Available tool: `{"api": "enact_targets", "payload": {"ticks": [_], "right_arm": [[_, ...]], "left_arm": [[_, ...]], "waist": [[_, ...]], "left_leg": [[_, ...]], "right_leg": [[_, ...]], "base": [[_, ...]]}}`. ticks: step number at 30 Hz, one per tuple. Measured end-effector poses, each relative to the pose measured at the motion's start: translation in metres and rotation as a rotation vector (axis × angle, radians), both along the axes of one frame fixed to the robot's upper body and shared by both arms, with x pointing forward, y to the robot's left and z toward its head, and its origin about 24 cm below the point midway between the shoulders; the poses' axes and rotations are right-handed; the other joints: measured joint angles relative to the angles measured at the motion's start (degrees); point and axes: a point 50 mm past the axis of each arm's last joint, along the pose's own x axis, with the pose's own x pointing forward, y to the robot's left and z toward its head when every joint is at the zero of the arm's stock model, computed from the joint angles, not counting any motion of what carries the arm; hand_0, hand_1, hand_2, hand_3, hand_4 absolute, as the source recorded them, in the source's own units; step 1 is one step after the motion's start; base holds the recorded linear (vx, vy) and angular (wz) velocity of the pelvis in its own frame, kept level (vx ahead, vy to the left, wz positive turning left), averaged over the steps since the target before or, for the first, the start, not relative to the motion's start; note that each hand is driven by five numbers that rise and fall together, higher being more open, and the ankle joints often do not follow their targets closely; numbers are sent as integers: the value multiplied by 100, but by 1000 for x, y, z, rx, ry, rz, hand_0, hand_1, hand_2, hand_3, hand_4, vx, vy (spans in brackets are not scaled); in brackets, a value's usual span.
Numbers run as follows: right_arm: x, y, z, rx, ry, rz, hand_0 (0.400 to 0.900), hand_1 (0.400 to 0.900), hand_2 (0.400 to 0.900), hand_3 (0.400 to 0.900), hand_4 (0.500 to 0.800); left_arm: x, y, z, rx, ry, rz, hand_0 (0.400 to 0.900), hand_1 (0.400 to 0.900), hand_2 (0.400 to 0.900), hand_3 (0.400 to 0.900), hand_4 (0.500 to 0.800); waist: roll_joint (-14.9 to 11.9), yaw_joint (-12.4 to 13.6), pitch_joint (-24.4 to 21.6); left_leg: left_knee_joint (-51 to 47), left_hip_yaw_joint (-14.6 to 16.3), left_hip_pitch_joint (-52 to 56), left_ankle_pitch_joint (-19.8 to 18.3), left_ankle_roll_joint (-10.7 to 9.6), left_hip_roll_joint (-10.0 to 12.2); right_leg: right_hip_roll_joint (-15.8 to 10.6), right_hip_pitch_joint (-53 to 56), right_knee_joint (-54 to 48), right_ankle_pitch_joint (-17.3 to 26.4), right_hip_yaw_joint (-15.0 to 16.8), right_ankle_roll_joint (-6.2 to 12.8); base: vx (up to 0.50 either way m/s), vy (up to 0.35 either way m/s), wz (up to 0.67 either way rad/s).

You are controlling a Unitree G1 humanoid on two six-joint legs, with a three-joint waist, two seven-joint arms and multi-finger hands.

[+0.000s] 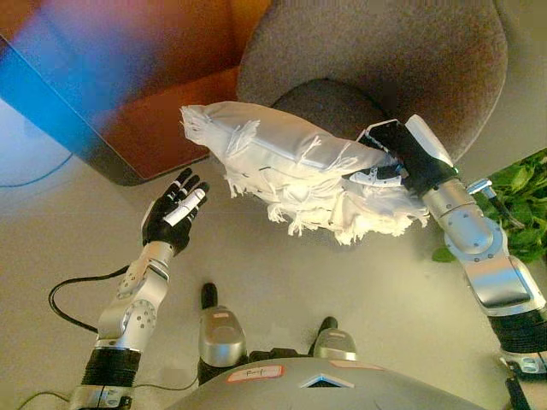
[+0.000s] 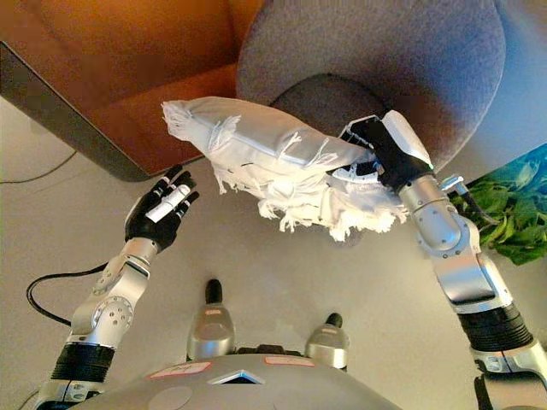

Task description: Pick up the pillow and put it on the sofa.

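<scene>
A white fringed pillow (image 1: pixel 291 166) hangs in the air in front of the grey round sofa chair (image 1: pixel 402 60), its far end over the seat's front edge. My right hand (image 1: pixel 402 162) is shut on the pillow's right end, fingers curled into the cloth. My left hand (image 1: pixel 173 211) is lower left of the pillow, apart from it, open with fingers spread and holding nothing. In the right eye view the pillow (image 2: pixel 273 158) and the right hand (image 2: pixel 376 154) show the same grip.
An orange-brown rug or low platform with a dark edge (image 1: pixel 145 128) lies to the left of the chair. A green leafy plant (image 1: pixel 521 201) stands at the right edge. Pale floor (image 1: pixel 282 273) lies beneath the pillow.
</scene>
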Motion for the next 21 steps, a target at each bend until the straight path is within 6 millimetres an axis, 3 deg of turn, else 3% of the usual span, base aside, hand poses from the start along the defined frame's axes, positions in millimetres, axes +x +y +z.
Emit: {"api": "enact_targets", "payload": {"ticks": [5, 9, 14, 20, 21], "right_arm": [[13, -22, -1, -3, 75, -78, 400, 400, 400, 400, 500], [23, -37, -16, 25, 170, -157, 400, 400, 400, 400, 500], [37, -52, -31, 30, 254, -242, 400, 400, 400, 400, 500], [61, -77, -34, 35, 308, -380, 400, 400, 400, 400, 500], [64, -86, -35, 38, 321, -426, 447, 447, 447, 447, 528]], "left_arm": [[-10, 2, -8, -10, 49, -32, 900, 900, 900, 900, 800], [-20, 13, -13, 2, 98, -31, 900, 900, 900, 900, 800], [-25, 27, -7, 41, 104, -65, 900, 900, 900, 900, 800], [-27, 32, 3, 73, 82, -144, 900, 900, 900, 900, 800], [-26, 32, 5, 81, 80, -155, 900, 900, 900, 900, 800]], "waist": [[-85, 165, -165], [-210, 391, -232], [-380, 679, -192], [-522, 1048, -137], [-553, 1102, -121]], "left_leg": [[-128, -100, 58, 51, -38, 13], [-193, -163, 111, 71, -53, 29], [-222, -316, 126, 95, -80, 44], [-255, -523, 74, 145, -93, 60], [-249, -551, 67, 151, -99, 65]], "right_leg": [[62, 141, -106, 4, -184, 5], [100, 243, -156, 4, -317, 5], [158, 417, -225, 7, -582, 2], [228, 543, -248, 47, -855, -53], [248, 560, -273, 48, -918, -51]], "base": [[123, -72, 11], [118, -82, 11], [109, -43, 13], [126, -118, 24], [60, -199, 21]]}}
